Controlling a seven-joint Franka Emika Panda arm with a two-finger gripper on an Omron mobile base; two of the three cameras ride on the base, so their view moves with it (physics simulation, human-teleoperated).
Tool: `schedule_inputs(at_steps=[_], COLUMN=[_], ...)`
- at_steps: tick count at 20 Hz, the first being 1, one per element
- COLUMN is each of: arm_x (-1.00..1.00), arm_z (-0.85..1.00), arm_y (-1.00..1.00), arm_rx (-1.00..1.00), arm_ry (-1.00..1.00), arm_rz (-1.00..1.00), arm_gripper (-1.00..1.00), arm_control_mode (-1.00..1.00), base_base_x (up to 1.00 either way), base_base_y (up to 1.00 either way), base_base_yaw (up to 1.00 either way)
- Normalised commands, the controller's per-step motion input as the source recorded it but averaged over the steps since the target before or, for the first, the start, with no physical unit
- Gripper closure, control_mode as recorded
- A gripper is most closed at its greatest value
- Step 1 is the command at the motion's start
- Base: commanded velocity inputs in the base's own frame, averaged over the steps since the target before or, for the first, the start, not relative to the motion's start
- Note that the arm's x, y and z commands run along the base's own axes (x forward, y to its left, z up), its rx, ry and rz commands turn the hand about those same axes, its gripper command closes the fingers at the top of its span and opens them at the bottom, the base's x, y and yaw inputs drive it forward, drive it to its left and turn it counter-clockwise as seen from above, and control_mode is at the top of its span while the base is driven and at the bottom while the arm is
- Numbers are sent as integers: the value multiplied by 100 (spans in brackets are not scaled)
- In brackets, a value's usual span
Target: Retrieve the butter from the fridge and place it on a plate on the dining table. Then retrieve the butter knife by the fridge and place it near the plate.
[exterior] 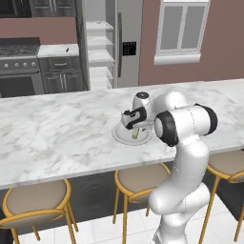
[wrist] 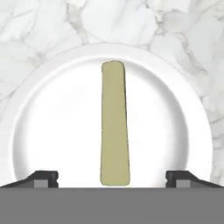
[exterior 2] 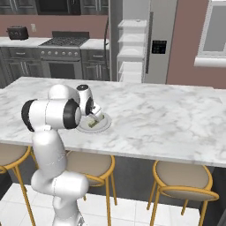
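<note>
The pale yellow-green butter (wrist: 114, 127) lies flat on the round light-grey plate (wrist: 57, 122), which rests on the marble dining table (exterior: 57, 128). My gripper (wrist: 113, 178) hangs just above the plate, open, with its dark fingertips (wrist: 43, 177) spread wide on either side of the butter's near end and not touching it. From the base, the gripper (exterior: 135, 125) hovers over the butter (exterior: 136, 134) and plate (exterior: 121, 136); from the other side too, gripper (exterior 2: 94, 115), butter (exterior 2: 93, 124), plate (exterior 2: 103, 126). The fridge (exterior: 126, 38) stands behind, door open on white shelves. I cannot make out the butter knife.
Tan stools on golden frames (exterior: 35, 200) line the table's near side. A stove (exterior: 19, 62) and a small counter over dark drawers (exterior: 59, 50) stand left of the fridge. A window (exterior: 181, 28) is at the back right. A toaster (exterior 2: 17, 32) sits far left.
</note>
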Motion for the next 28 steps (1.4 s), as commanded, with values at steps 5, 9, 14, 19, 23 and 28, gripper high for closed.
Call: schedule_inputs(at_steps=[5,9,14,19,23,28], arm_x=[-97,-93,-97,-98,-100,-100], arm_z=[100,100,100,89,8,41], arm_y=[-21,0,-2,0,-4,-5], arm_rx=[20,5,-1,-22,-45,-14], arm_ry=[0,12,30,26,-4,-25], arm_rz=[13,22,20,10,7,17], arm_gripper=[-100,-100,-100,-100,-100,-100], arm_control_mode=[-100,-100,-100,-100,-100,-100], base_base_x=[0,0,0,0,0,0], base_base_y=[0,0,0,0,0,0], base_base_yaw=[0,0,0,0,0,0])
